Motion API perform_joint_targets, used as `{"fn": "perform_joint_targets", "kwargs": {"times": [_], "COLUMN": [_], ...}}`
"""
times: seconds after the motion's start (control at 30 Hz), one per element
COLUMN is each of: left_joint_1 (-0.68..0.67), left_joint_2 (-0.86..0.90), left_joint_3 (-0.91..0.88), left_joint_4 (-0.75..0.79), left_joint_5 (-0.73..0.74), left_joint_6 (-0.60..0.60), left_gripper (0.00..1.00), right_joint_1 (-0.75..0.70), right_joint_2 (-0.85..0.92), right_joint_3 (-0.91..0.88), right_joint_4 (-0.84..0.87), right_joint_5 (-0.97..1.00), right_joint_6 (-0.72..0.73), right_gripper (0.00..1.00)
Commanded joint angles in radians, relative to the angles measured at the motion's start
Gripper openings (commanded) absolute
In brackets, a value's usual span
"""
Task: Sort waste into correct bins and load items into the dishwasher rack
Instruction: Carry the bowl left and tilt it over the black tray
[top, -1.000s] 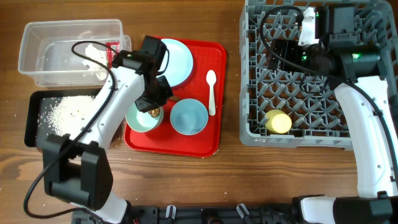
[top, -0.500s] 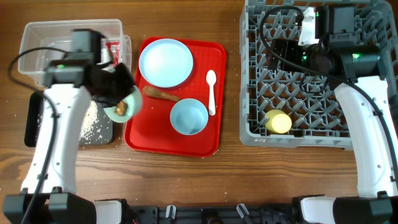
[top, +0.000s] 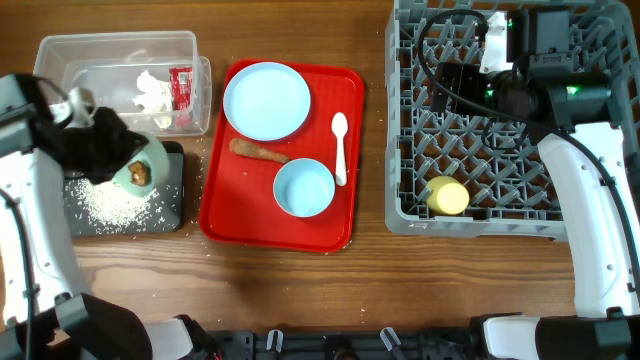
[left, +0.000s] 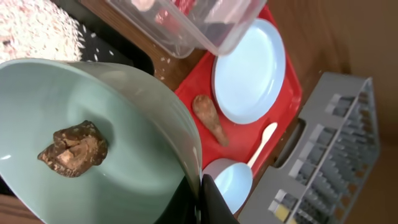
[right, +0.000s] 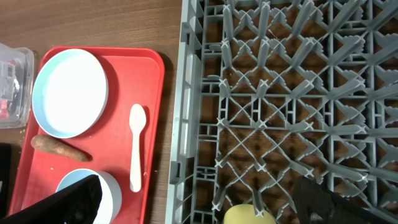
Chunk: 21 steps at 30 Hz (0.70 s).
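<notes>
Closest to your left wrist camera, the bowl fills the left half of the frame. It is tipped steeply on its side, and the brown lump clings to its inner wall. Your left claw is clamped on the bowl's rim at the bottom centre, one finger inside and one outside. That pinch lets you tilt the bowl without touching the food.

From overhead, the bowl hangs above the black tray at the left edge, where the rice already lies. The tilt looks meant to drop the lump there with the other food scraps. It has not fallen, so a steeper tip or a shake is probably needed.

Just above, the clear tub holds the wrapper and tissue, so dry rubbish is kept apart from food.

In the middle, the red tray carries the stick of food, the plate, the second bowl and the spoon, all waiting.

Farthest right, the rack has the yellow cup near its lower edge. Your right claw hovers over the rack with its fingers spread wide, holding nothing.
</notes>
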Motion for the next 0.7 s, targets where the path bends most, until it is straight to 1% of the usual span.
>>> {"fn": "perform_joint_targets", "kwargs": {"times": [0.0, 0.23, 0.33, 0.4, 0.57, 0.67], "left_joint_1": [0.092, 0.208, 0.236, 0.247, 0.269, 0.294], "left_joint_2": [0.055, 0.151, 0.201, 0.234, 0.291, 0.309], "left_joint_3": [0.012, 0.01, 0.009, 0.009, 0.009, 0.009], "left_joint_4": [0.005, 0.008, 0.008, 0.008, 0.008, 0.006], "left_joint_5": [0.166, 0.314, 0.369, 0.412, 0.506, 0.569], "left_joint_6": [0.098, 0.188, 0.212, 0.253, 0.288, 0.33], "left_gripper": [0.04, 0.04, 0.04, 0.04, 0.04, 0.04], "right_joint_1": [0.004, 0.004, 0.004, 0.004, 0.004, 0.004], "right_joint_2": [-0.005, -0.005, -0.005, -0.005, -0.005, -0.005], "right_joint_3": [0.009, 0.009, 0.009, 0.009, 0.009, 0.009], "right_joint_4": [0.002, 0.0, 0.0, -0.001, -0.001, -0.002], "right_joint_5": [-0.013, -0.013, -0.013, -0.013, -0.013, -0.013], "right_joint_6": [-0.019, -0.018, -0.018, -0.019, -0.018, -0.018], "right_gripper": [1.0, 1.0, 1.0, 1.0, 1.0, 1.0]}}
